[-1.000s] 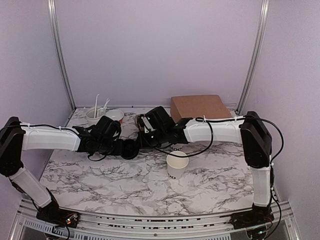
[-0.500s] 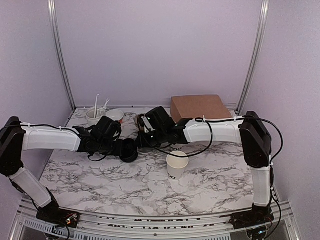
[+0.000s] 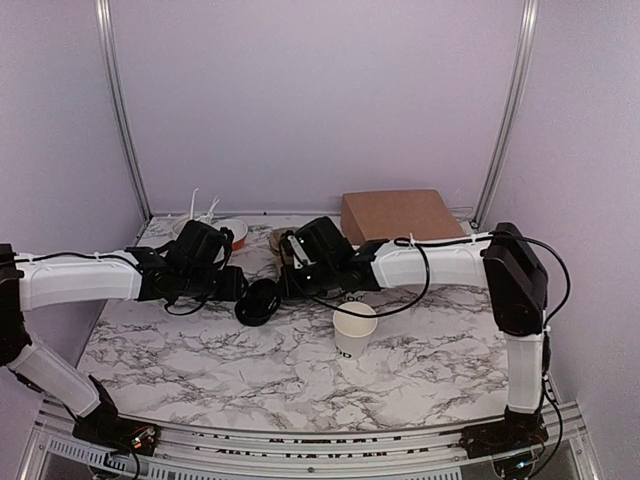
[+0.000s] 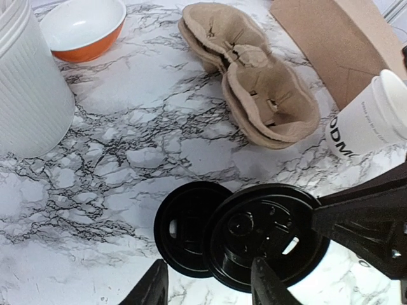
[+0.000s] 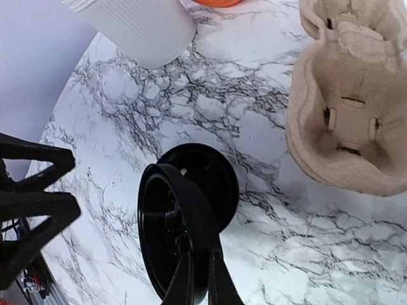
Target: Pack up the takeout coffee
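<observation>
No lidded cup shows; the takeout cups are in view without lids. My right gripper [image 5: 200, 253] is shut on the rim of a black lid [image 5: 166, 235] and holds it on edge just above the table. A second black lid [image 5: 206, 178] lies flat under it. My left gripper [image 4: 206, 283] is open and empty, its fingers just short of both lids [image 4: 267, 235]. A lidless white cup with black lettering [image 4: 372, 121] stands to the right. Another lidless cup [image 3: 355, 328] stands at mid-table. In the top view the two grippers [image 3: 232, 285] [image 3: 280, 282] face each other over the lids [image 3: 262, 300].
A two-slot pulp cup carrier [image 4: 254, 95] lies behind the lids. A brown cardboard box [image 3: 400, 215] stands at the back right. An orange bowl [image 4: 82, 25] and a white ribbed container [image 4: 25, 89] holding utensils stand at the back left.
My left gripper has risen a little. The right gripper still holds its lid on edge.
</observation>
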`<state>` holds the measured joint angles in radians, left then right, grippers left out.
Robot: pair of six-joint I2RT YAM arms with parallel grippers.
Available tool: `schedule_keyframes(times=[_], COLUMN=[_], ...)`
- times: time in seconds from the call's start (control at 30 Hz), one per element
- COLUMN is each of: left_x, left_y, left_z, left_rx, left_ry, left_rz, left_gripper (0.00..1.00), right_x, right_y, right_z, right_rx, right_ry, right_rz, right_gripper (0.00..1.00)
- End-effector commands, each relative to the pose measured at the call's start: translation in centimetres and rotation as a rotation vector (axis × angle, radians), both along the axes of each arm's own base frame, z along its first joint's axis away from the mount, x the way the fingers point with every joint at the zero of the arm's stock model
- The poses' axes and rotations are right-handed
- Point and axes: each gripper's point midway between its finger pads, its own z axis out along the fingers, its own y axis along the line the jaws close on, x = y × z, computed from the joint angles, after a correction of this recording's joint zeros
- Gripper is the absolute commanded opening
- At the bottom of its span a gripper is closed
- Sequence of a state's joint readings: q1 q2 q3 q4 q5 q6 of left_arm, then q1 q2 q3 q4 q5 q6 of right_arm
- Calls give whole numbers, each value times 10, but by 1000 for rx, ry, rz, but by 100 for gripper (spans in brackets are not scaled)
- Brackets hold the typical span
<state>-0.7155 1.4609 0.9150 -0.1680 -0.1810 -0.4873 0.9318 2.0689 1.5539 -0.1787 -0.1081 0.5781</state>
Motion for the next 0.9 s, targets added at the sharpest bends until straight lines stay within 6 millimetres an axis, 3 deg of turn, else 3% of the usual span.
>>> schedule_keyframes(times=[0.0, 0.17, 0.5, 0.7, 0.87], left_x=[-15, -29, -50, -63, -66], left_y=[-11, -31, -66, -98, -119], left_z=[30, 61, 154, 183, 195], left_rx=[-119, -313, -890, -1098, -1215], left_ry=[18, 60, 94, 157, 206], left_rz=[-59, -97, -121, -114, -77], left_gripper=[46, 46, 46, 47, 48], right_x=[9, 8, -8, -24, -45], right_y=[-13, -36, -97, -127, -137], right_z=[56, 84, 142, 173, 191], right_rx=[49, 21, -104, -182, -255], right_ry=[-155, -307, -673, -865, -1010], right_rz=[-13, -38, -188, -263, -284], right_gripper=[0, 0, 0, 0, 0])
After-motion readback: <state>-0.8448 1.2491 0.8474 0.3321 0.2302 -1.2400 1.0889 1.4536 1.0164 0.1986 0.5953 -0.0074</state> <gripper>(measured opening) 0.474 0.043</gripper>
